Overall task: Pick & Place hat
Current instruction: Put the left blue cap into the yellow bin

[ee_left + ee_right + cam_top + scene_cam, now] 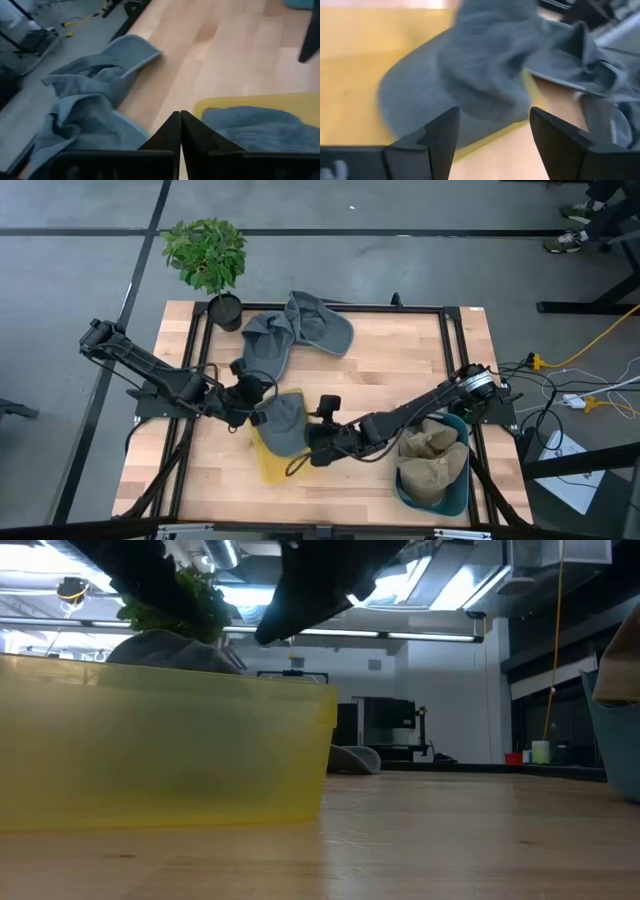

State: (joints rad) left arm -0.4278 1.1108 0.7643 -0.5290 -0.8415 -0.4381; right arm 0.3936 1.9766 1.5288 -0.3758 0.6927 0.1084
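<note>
Beside the yellow tray holding a grey hat, left gripper pinched together, right gripper spread, spare hats behind.

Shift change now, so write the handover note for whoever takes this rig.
Left gripper: shut, empty, at the yellow bin's edge.
Right gripper: open, empty, facing the grey hat in the yellow bin.
Done: that one grey hat lies in the bin.
Left: the pile of grey-blue hats waits on the table's far side, near the potted plant.
Teal bin on the right holds tan hats.
</note>
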